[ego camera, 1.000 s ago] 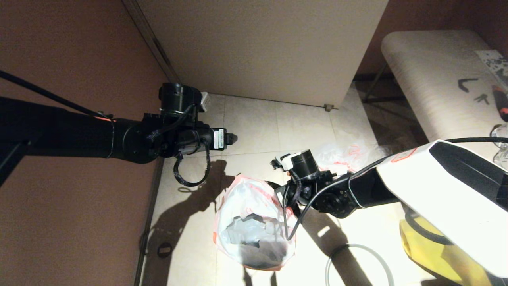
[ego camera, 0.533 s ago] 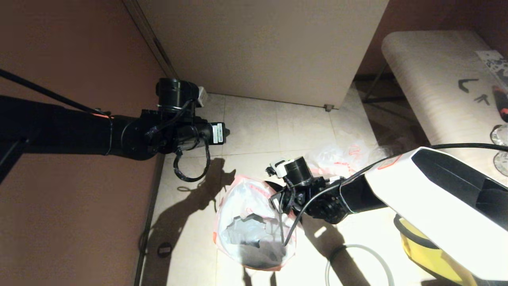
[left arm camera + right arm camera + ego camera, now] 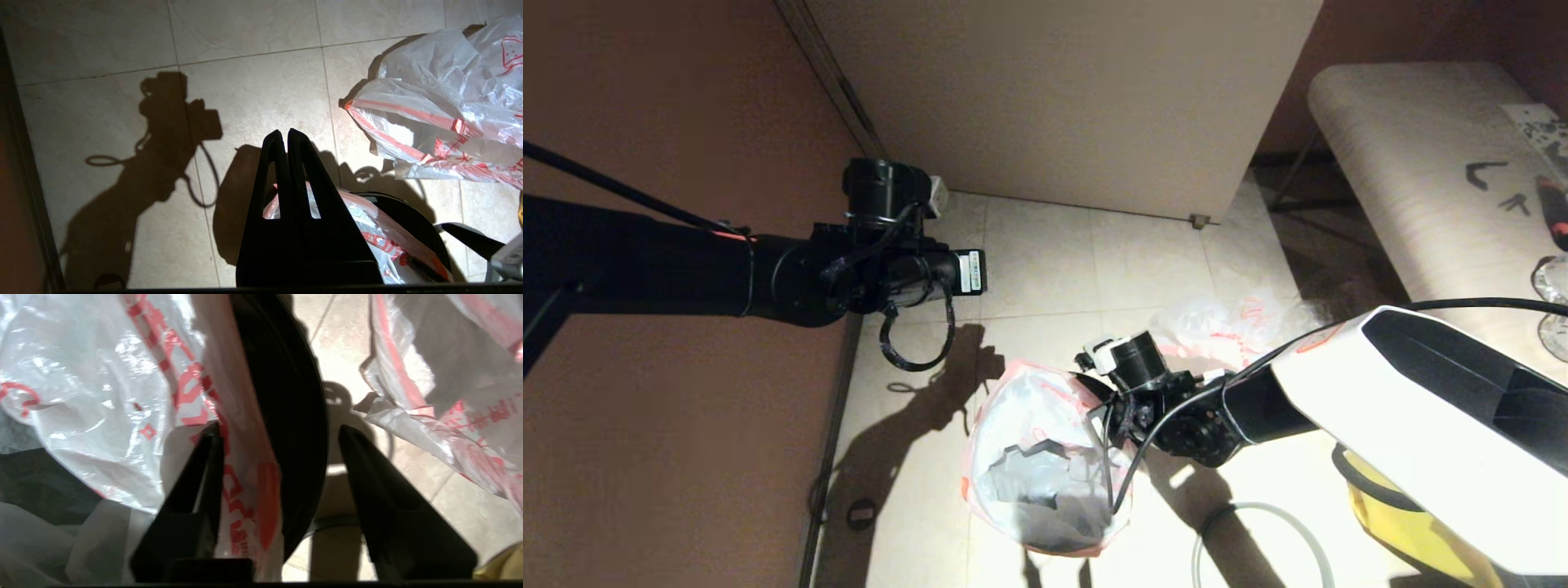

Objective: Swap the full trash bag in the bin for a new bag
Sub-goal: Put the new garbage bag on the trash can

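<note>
The right gripper (image 3: 278, 437) is spread wide astride the bin (image 3: 286, 416) rim and the full trash bag (image 3: 102, 375) edge; probably close on plastic only.

Legible text — none; red print on the full trash bag (image 3: 192, 384) and the new bag (image 3: 449, 106) too crumpled to read; white label on left arm (image 3: 969, 272) unreadable.

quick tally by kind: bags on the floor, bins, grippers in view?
White bags with red print: 2, the full trash bag in the bin and the new bag limp on the floor
Yellow bags: 1, the yellow bag
Bins: 1
Grippers: 2, left gripper shut, right gripper open astride the bin's rim
Total: 6
</note>
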